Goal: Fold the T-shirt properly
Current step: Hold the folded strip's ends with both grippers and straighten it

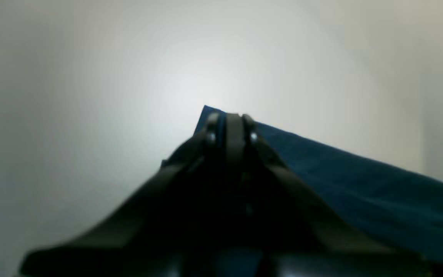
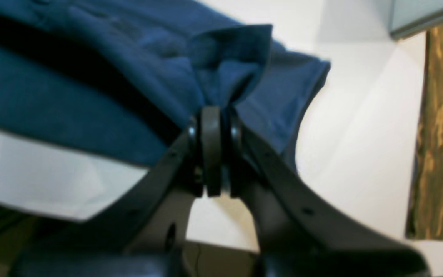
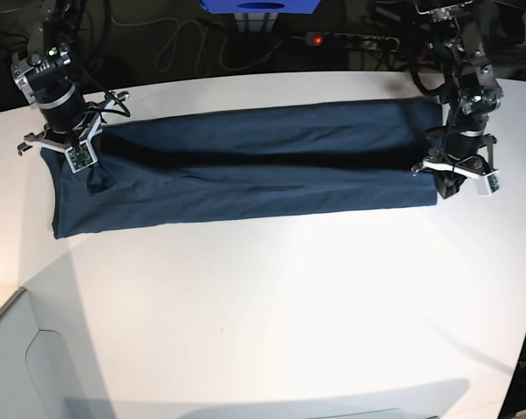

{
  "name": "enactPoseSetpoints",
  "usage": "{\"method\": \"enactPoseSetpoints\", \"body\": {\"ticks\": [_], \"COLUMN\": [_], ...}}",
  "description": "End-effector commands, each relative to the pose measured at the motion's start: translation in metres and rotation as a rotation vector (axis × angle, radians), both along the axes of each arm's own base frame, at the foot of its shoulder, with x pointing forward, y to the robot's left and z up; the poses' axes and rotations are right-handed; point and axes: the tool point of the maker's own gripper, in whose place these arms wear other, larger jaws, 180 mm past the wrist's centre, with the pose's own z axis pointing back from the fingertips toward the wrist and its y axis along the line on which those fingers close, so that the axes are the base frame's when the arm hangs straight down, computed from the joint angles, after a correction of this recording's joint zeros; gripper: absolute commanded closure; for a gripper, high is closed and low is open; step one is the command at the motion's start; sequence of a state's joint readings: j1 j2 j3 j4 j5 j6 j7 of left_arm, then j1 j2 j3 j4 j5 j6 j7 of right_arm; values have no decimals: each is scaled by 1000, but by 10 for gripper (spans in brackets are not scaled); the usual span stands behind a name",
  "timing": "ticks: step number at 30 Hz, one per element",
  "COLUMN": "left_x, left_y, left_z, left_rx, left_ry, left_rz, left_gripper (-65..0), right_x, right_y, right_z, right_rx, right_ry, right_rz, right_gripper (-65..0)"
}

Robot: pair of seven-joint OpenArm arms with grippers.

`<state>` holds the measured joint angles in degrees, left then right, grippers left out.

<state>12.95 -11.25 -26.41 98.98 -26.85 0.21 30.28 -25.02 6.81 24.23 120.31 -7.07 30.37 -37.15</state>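
So the T-shirt (image 3: 245,166) is stretched into a long band across the surface (image 3: 271,297), running side to side between my arms. My left gripper (image 3: 459,179) pinches one end, my right gripper (image 3: 75,153) the other, both clamped on cloth.

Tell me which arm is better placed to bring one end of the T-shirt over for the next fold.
Probably neither: the left gripper and the right gripper each pinch an opposite end of the T-shirt, stretched long across the white table.
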Motion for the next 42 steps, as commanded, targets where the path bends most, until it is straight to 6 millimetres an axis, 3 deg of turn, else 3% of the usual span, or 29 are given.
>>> {"method": "enactPoseSetpoints", "body": {"ticks": [1, 13, 20, 26, 32, 39, 42], "left_x": [5, -14, -18, -20, -23, -26, -26], "left_y": [4, 6, 4, 4, 3, 2, -2], "left_z": [13, -23, -23, -27, -28, -34, -35], "left_rx": [23, -19, -18, -23, -22, -41, -49], "left_ry": [-44, 50, 58, 70, 76, 85, 87], "left_rz": [-2, 19, 13, 14, 13, 28, 24], "left_gripper": [0, 0, 0, 0, 0, 0, 0], "right_x": [2, -1, -1, 5, 23, 33, 35], "right_y": [3, 3, 1, -8, -19, -40, -51], "right_z": [8, 5, 3, -11, -13, -38, -46], "right_rx": [5, 8, 6, 7, 4, 40, 30], "right_ry": [-35, -23, -17, 15, 3, 50, 74], "right_rz": [23, 22, 21, 5, -8, -81, -87], "right_gripper": [-2, -3, -6, -44, -57, -69, -117]}}
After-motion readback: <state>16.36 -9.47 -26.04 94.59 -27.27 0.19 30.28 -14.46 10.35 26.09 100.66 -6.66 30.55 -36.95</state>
